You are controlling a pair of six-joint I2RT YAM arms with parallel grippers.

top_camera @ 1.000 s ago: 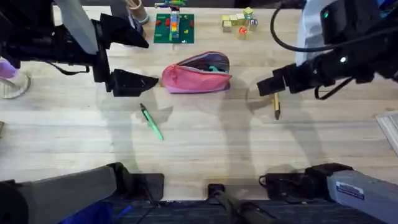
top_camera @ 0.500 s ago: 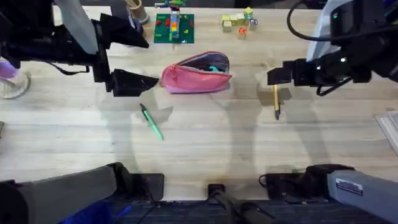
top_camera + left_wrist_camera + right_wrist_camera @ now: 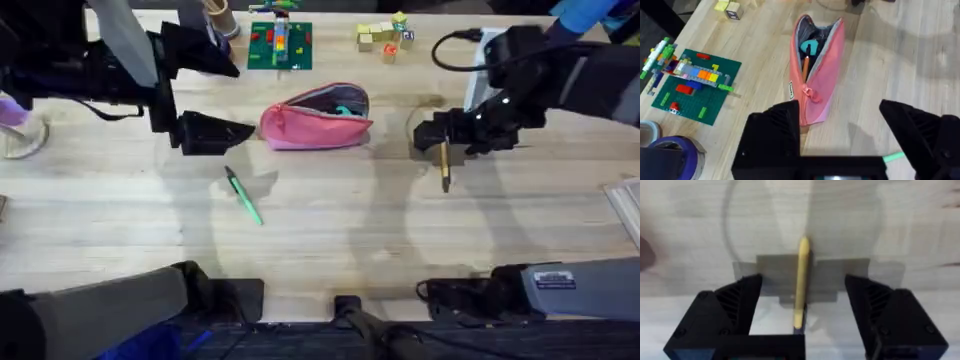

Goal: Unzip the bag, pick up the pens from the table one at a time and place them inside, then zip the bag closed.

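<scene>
Between the right gripper's (image 3: 802, 307) spread jaws lies the yellow-orange pen (image 3: 802, 282), flat on the table (image 3: 330, 240). Left gripper (image 3: 850, 137) spread too, near the unzipped pink bag (image 3: 316, 118); green pen (image 3: 243, 196) nearer.

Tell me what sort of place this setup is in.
Probably a robot lab tabletop set up for manipulation trials: a plank wooden table with arms mounted at its near edge, and small props laid out, such as a green building-block plate, little blocks and a pink pencil pouch.
</scene>
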